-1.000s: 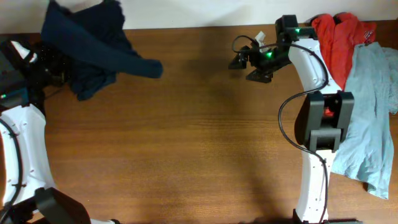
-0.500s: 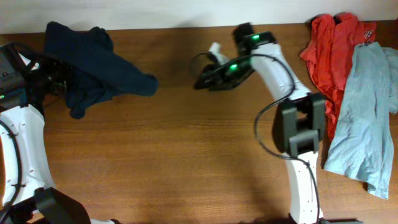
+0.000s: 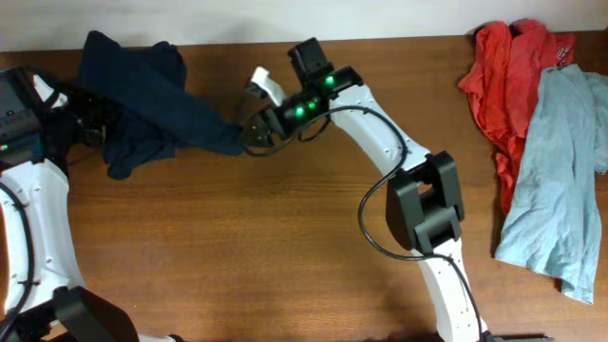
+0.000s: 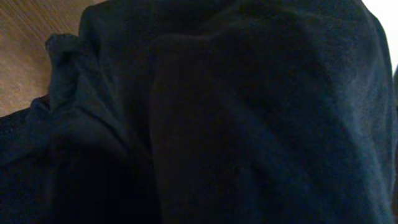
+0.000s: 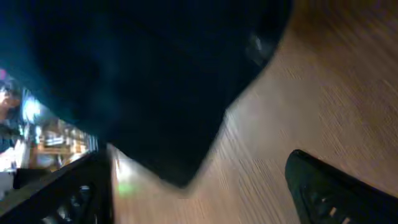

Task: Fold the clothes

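The clothes (image 3: 142,81), dark navy shorts, hang bunched from my left gripper above the table's far left, with one leg trailing right to a tip. My left gripper (image 3: 95,125) is buried in the bunch. In the left wrist view dark cloth (image 4: 249,112) fills the frame and hides the fingers; the gripper is shut on the cloth. My right gripper (image 3: 249,141) reaches across to the trailing tip and is open. In the right wrist view the cloth's corner (image 5: 155,74) hangs just ahead of the gap (image 5: 205,199), with wood showing between the two fingers.
A red garment (image 3: 508,66) and a pale blue-grey shirt (image 3: 560,171) lie heaped at the right edge of the wooden table (image 3: 285,247). The right arm stretches diagonally over the table's middle. The table's back edge runs just behind the shorts.
My right arm has swept left across the table, from beside the red garment to the shorts' trailing tip. The shorts have shifted a little; the left arm has barely moved.
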### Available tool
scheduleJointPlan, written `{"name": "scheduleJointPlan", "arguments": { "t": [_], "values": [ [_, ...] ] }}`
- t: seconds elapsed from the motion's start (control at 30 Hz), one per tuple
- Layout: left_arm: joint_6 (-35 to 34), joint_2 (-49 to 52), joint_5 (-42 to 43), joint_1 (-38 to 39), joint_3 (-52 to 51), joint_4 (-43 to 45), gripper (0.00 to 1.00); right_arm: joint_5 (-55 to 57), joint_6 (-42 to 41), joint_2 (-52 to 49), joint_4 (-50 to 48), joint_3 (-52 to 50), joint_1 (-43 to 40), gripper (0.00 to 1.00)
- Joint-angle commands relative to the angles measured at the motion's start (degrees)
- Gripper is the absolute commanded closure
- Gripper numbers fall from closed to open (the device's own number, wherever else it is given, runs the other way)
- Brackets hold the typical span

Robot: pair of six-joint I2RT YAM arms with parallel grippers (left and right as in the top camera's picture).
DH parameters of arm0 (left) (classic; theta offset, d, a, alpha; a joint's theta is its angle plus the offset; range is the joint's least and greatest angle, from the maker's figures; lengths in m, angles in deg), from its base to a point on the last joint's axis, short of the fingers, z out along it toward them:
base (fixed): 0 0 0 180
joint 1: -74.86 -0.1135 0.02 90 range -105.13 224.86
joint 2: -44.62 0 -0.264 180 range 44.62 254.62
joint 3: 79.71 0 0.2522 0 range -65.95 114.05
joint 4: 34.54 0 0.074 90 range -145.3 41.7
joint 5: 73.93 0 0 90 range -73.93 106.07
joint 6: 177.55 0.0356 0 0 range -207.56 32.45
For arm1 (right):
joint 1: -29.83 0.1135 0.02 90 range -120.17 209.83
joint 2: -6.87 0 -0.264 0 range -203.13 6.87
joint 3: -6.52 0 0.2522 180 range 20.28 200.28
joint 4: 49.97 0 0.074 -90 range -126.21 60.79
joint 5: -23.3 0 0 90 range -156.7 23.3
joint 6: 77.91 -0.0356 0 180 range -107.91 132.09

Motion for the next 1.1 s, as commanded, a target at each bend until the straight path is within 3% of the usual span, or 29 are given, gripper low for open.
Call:
{"name": "scheduleJointPlan", "arguments": {
  "t": [0.0, 0.1, 0.17, 0.23, 0.43, 0.67, 0.83, 1.07],
  "values": [
    [1.7, -1.2, 3.0, 0.2, 1.0, 0.6, 0.99, -1.6, -7.2, 1.6, -4.8, 0.1, 2.5, 0.16],
    [2.8, -1.2, 3.2, 0.2, 1.0, 0.6, 0.99, -1.6, -11.5, 1.6, -8.1, 0.1, 3.0, 0.44],
    [4.0, -1.2, 3.2, 0.2, 1.0, 0.0, 0.99, -1.7, -13.3, 1.6, -9.1, 0.1, 3.1, 0.76],
    [4.6, -1.2, 3.1, 0.2, 1.0, -0.8, 0.99, -2.2, -13.3, 1.6, -9.0, 0.1, 3.1, 0.96],
    [9.6, -1.2, 3.4, 0.2, 1.0, -3.3, 1.0, -2.9, -13.0, 1.6, -11.4, 0.1, 3.0, 0.96],
    [25.4, -1.2, 3.9, 0.5, 1.0, -16.1, 0.99, -1.9, -12.7, 1.6, -25.3, 0.5, 1.8, 0.96],
    [33.4, -1.2, 8.7, 2.3, 1.0, -20.1, 0.99, 8.5, -12.4, 1.6, -34.0, 0.5, 2.7, 0.96],
    [35.2, -1.2, 20.3, 4.0, 1.0, -18.6, 0.99, 25.4, -15.3, 0.6, -31.5, 0.4, 4.1, 0.96]
  ]
}}
